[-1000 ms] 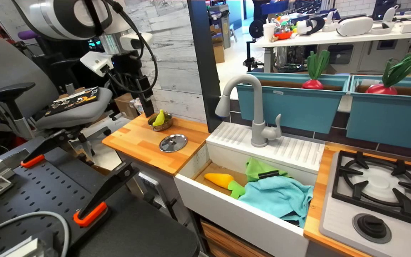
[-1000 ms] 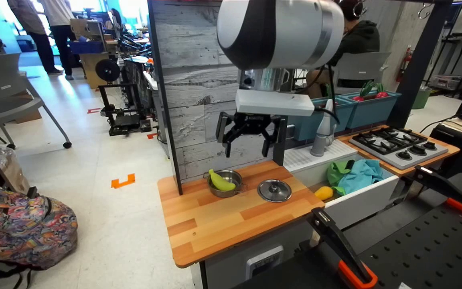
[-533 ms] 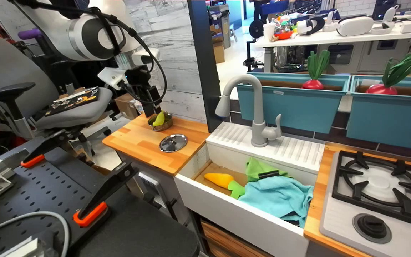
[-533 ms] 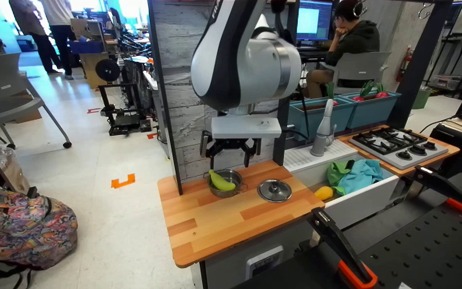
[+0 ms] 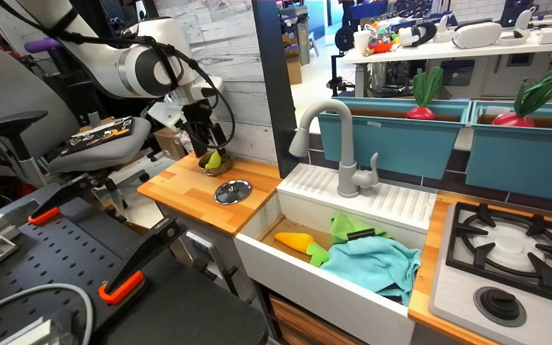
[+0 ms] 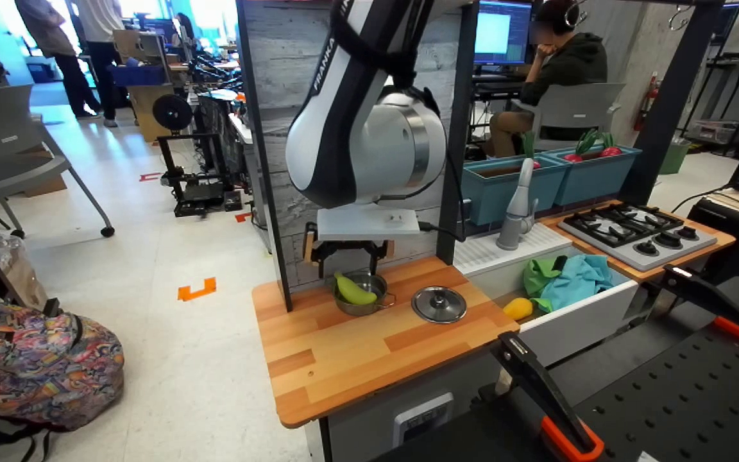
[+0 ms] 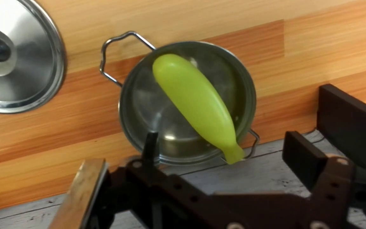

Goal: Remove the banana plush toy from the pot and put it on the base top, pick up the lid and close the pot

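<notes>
The yellow-green banana plush toy (image 6: 355,292) lies in the steel pot (image 6: 362,310), its stem sticking out past the rim. In the wrist view the banana (image 7: 197,101) lies slanted across the pot (image 7: 145,105). The steel lid (image 6: 439,305) lies flat, knob up, on the wooden base top (image 6: 344,366) beside the pot; it also shows in the wrist view (image 7: 33,63). My gripper (image 6: 347,271) is open and empty, just above the back of the pot. In the wrist view its fingers (image 7: 222,136) are wide apart, either side of the banana's stem end.
A grey plank wall (image 6: 292,212) stands right behind the pot. The sink (image 5: 276,254) beside the base top holds a toy carrot (image 5: 295,242) and cloths (image 5: 372,261). A grey faucet (image 5: 347,143) and a stove (image 5: 506,249) are farther along.
The arm and gripper have moved down towards the pot, shifting leftward in an exterior view. The gripper stays open. The banana, pot and lid have not moved.
</notes>
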You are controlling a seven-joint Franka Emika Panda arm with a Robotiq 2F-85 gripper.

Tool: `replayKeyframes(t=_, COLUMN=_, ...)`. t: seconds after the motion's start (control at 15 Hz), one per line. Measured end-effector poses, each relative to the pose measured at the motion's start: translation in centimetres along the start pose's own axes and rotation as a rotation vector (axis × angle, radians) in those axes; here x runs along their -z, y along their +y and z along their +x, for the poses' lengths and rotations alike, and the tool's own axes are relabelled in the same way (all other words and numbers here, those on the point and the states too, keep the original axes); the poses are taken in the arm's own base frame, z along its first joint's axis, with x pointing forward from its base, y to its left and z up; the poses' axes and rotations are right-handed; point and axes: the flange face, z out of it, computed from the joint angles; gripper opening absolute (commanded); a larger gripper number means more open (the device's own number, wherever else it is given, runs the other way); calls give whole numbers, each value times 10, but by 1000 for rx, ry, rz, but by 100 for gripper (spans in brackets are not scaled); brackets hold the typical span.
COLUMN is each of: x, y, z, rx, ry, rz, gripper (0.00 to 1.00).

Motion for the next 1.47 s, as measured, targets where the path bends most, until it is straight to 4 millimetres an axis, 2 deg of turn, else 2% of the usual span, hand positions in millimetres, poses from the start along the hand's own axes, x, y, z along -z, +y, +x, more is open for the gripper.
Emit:
replayKeyframes(t=0.2, x=-10, y=-1, z=7, rx=-2, ry=10, rz=0, gripper=43)
replayKeyframes(t=0.6, x=-19, y=-3, z=8, rx=-29, ry=10, rz=-1, gripper=1)
replayKeyframes(t=0.73, x=-19, y=-4, z=8, rx=-35, ry=11, rz=-2, gripper=6)
replayKeyframes(t=1.13, x=-18, y=-6, z=8, rx=-38, ry=16, rz=-9, gripper=6)
replayKeyframes(t=1.47, x=-9, y=-19, z=-1, rx=-17, ry=58, rz=11, gripper=6)
